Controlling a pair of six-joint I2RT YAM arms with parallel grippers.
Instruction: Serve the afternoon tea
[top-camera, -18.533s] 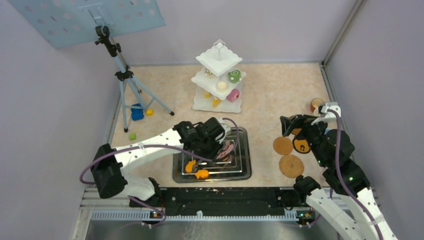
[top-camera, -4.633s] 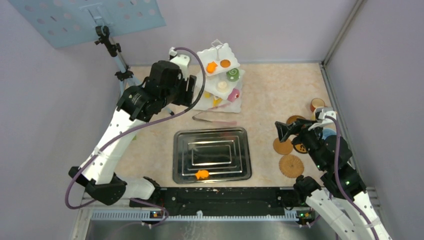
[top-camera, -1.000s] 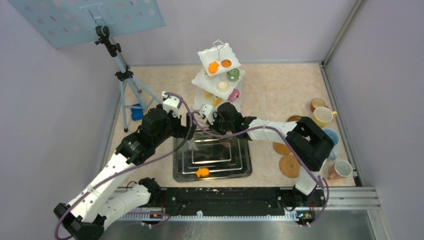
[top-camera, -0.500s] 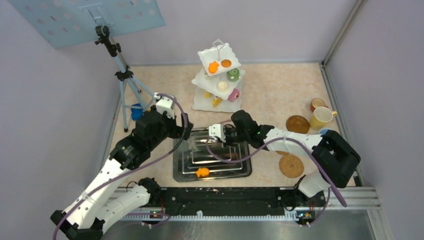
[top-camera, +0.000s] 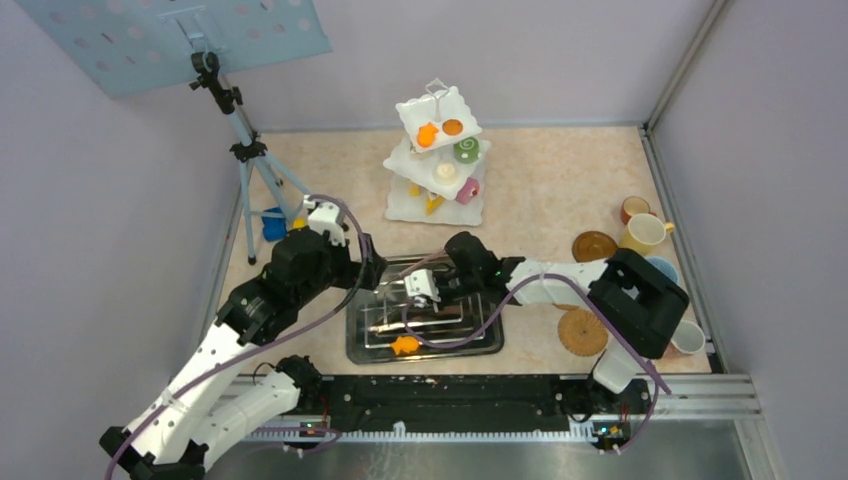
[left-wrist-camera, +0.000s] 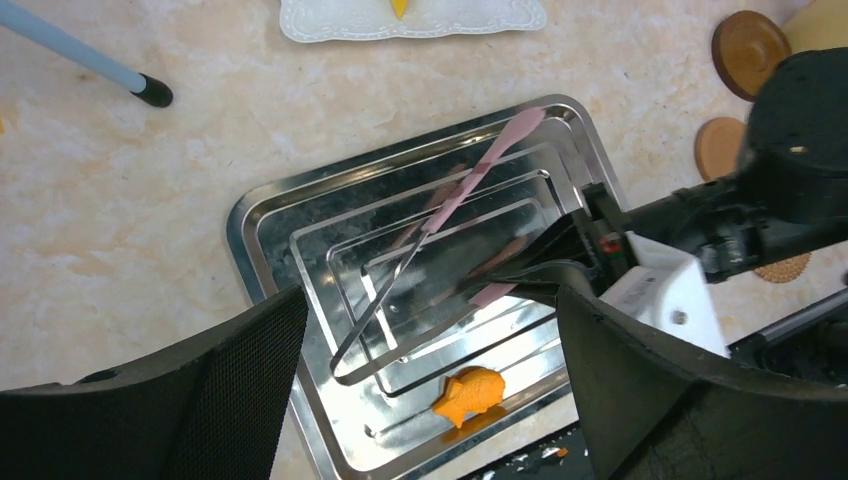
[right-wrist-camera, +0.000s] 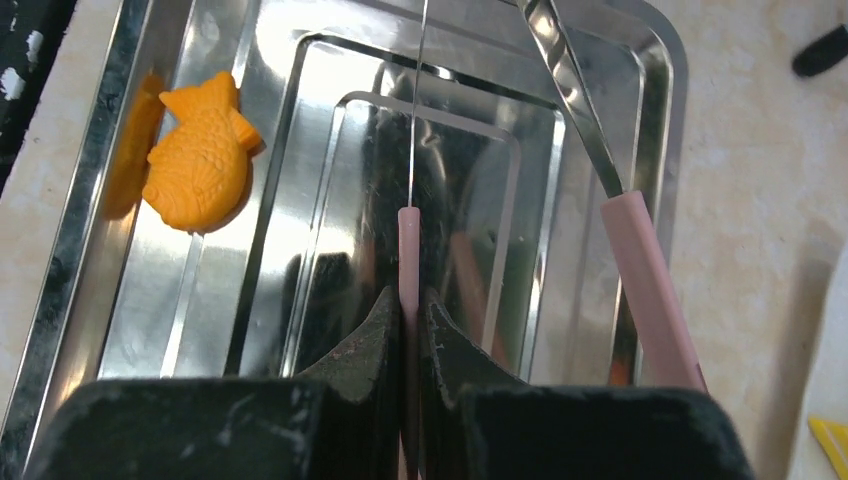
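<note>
Now right gripper (right-wrist-camera: 410, 300) pinches 1 arm of tongs (right-wrist-camera: 640, 270), moved from beside stand (top-camera: 400, 208) to over tray (left-wrist-camera: 260, 215); left gripper (left-wrist-camera: 430, 310) gapes empty; 1 fish pastry (right-wrist-camera: 203, 150) at tray's near edge, likely next.

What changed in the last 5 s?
The right fingers picked the pink-tipped metal tongs off the table and carried them over the rectangular steel tray; the left fingers drew back from the white three-tier stand, open. Orange fish pastry and stand unmoved.
</note>
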